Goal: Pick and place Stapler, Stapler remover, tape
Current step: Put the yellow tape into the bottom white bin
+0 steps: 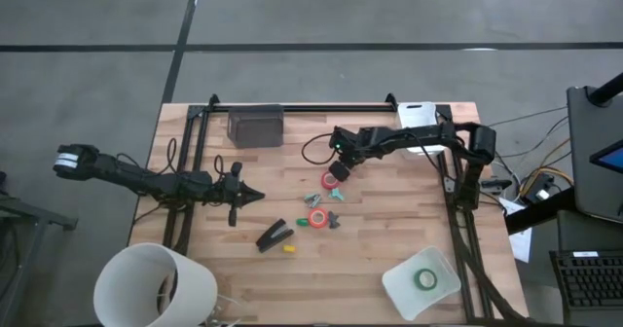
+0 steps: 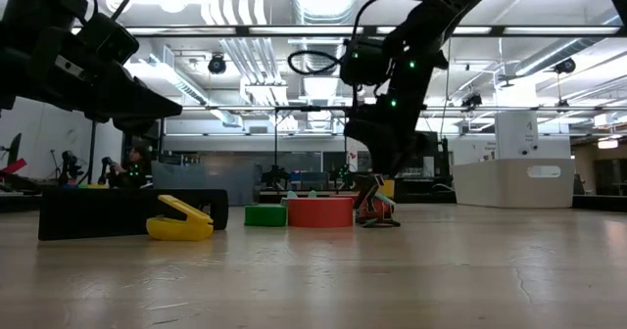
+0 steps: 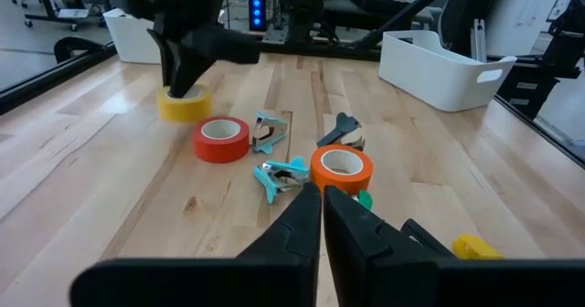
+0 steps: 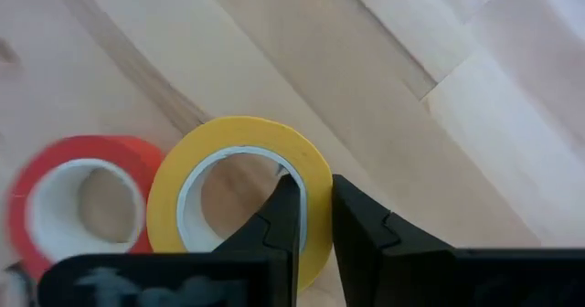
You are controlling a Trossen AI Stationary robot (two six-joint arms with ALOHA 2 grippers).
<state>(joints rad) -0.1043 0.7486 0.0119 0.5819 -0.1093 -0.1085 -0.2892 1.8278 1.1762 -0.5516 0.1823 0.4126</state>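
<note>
My right pincer [image 4: 311, 217] hung over the middle of the table [image 1: 389, 239], its two fingers nearly together and straddling the wall of the yellow tape roll [image 4: 239, 184] — one tip inside the pale core, one outside the rim, so I was grasping that roll. In the left wrist view the same roll [image 3: 183, 101] was held up off the wood under my dark fingers. Just below and beside it lay the red tape roll [image 4: 78, 197], touching or almost touching (I could not tell which).

My left pincer [image 3: 323, 217] waited over the left part of the table, fingers clenched on nothing. Ahead of it lay the orange tape roll [image 3: 341, 167], with small teal clawed pieces [image 3: 281, 174] between that roll and the red one [image 3: 220, 138].

The stapler [image 1: 274, 236] lay on the near-left part of the table — a small yellow piece [image 1: 288, 248] just beside it. A green tape roll [image 1: 426, 279] rested in the white bin [image 1: 399, 290] at the near right.
</note>
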